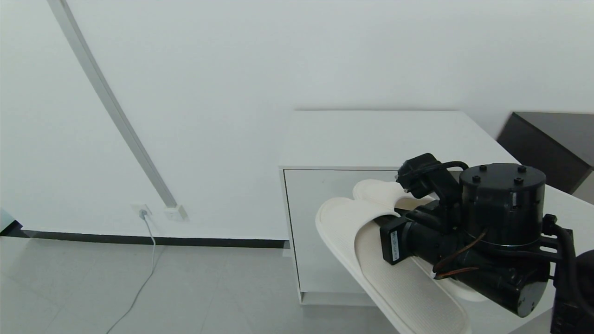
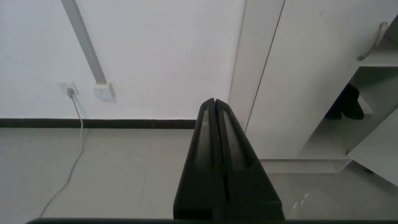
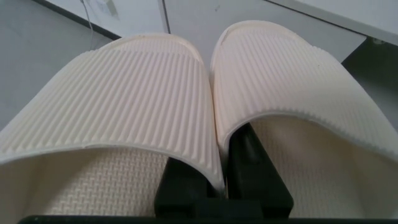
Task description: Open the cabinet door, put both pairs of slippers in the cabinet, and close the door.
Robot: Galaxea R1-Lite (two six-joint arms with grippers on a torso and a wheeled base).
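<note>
A pair of cream ribbed slippers (image 1: 343, 222) hangs in the air in front of the white cabinet (image 1: 371, 139), at the end of my right arm. My right gripper (image 3: 221, 186) is shut on the two inner edges of the slippers (image 3: 143, 93), pinching them side by side. My left gripper (image 2: 214, 109) is shut with nothing in it, low over the floor and pointing at the cabinet's corner. In the left wrist view the cabinet door (image 2: 323, 81) with its handle (image 2: 373, 40) is shut, and shelves (image 2: 379, 59) show in the open compartment to its right.
A dark pair of shoes (image 2: 348, 102) rests on an inner shelf. A wall socket with a cable (image 1: 141, 212) and a slanted grey conduit (image 1: 111, 102) are on the left. A dark block (image 1: 547, 144) stands to the cabinet's right. Grey floor lies open on the left.
</note>
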